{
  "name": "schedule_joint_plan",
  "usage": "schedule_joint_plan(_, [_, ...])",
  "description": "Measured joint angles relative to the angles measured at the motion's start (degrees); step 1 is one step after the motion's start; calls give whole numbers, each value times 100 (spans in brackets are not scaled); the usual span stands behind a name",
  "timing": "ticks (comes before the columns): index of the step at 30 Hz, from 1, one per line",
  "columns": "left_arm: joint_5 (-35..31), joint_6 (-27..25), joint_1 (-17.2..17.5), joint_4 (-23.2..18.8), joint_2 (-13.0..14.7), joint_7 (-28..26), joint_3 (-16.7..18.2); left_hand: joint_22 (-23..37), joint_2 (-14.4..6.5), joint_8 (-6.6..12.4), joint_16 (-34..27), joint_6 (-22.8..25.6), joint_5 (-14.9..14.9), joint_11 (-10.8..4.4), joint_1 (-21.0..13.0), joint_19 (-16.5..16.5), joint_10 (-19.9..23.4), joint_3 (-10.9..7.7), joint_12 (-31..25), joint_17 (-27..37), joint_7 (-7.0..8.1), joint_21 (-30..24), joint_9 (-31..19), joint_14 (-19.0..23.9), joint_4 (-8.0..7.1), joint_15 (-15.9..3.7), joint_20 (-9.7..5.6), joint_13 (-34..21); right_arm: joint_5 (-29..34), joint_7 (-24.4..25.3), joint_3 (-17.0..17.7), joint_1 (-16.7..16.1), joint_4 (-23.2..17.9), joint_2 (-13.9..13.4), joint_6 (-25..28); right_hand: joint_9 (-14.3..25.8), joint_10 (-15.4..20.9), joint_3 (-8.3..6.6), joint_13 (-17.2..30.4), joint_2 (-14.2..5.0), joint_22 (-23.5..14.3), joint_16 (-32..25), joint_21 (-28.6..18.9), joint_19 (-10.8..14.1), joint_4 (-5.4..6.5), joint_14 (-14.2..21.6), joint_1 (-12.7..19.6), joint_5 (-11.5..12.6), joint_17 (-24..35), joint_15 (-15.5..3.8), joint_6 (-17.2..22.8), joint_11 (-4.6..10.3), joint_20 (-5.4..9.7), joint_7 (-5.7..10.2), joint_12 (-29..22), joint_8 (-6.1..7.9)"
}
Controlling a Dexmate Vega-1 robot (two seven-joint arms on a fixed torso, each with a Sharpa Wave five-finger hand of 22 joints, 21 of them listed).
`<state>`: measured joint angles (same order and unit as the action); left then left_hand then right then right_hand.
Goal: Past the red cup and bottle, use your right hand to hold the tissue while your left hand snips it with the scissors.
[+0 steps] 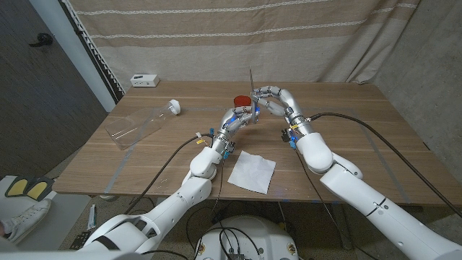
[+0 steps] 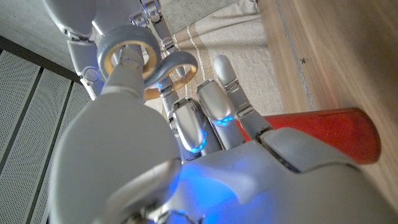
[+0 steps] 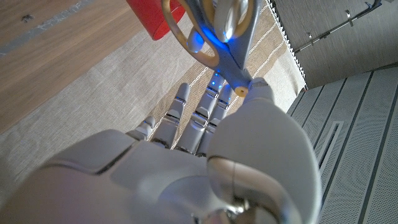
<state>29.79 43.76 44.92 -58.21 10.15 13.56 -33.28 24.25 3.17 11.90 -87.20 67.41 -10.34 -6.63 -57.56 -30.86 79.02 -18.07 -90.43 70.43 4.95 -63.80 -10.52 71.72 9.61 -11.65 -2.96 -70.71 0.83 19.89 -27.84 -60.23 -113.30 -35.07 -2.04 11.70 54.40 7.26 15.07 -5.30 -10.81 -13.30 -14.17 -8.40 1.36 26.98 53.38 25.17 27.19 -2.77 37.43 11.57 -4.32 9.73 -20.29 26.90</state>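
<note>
Left hand (image 1: 240,117) grips the scissors (image 1: 252,94) by their handle loops, blades pointing up, just in front of the red cup (image 1: 242,100); right hand (image 1: 269,97), fingers apart, also holds the scissors from the other side. The tissue (image 1: 252,171) lies flat near the table edge (image 1: 216,193), well apart from both. Judged next: settle the loops firmly before lowering toward the tissue; the bottle (image 1: 141,124) lies to the left
</note>
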Motion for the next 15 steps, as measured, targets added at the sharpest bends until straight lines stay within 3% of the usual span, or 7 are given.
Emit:
schedule_joint_plan(5, [80, -93, 2, -23, -7, 51, 6, 8, -30, -3, 33, -29, -29, 0, -30, 30, -60, -10, 0, 1, -29, 34, -1, -69, 10, 10, -11, 0, -60, -32, 16, -3, -1, -5, -30, 0, -161, 84, 38, 29, 11, 40, 21, 73, 83, -92, -190, 29, -12, 11, -105, -24, -72, -61, 21, -101])
schedule_joint_plan(8, [131, -157, 2, -35, -8, 93, 9, 7, -30, -3, 33, -40, -29, 19, -30, 61, -80, -21, 0, 1, -39, 34, -1, -125, 21, 2, 19, 0, -82, -42, 23, -4, 11, -5, -48, 0, -342, 221, 74, 70, 16, 84, 43, 99, 175, -208, -455, 29, -44, 19, -228, -52, -153, -142, 63, -216])
schedule_joint_plan(10, [158, -189, 2, -35, -8, 114, 9, 8, -42, -8, 33, -51, -29, 19, -17, 60, -79, -131, 0, 1, -50, 67, -1, -132, -46, 9, 19, 0, -82, -42, 30, -5, 33, 1, -48, 1, -490, 313, 84, 103, 16, 84, 44, 125, 231, -258, -642, 53, -65, 34, -350, -98, -188, -188, 68, -307])
schedule_joint_plan(15, [218, -254, 3, -56, -7, 163, 15, 34, -218, -64, 33, -58, -29, 19, 160, 60, -79, -138, 0, 0, -58, 67, -1, -184, -55, 1, 19, 0, -182, -68, 44, -11, 78, 34, -127, 17, -1038, 479, 82, 170, 16, 152, 43, 246, 346, -444, -983, 74, -150, 31, -662, -275, -226, -309, 263, -534])
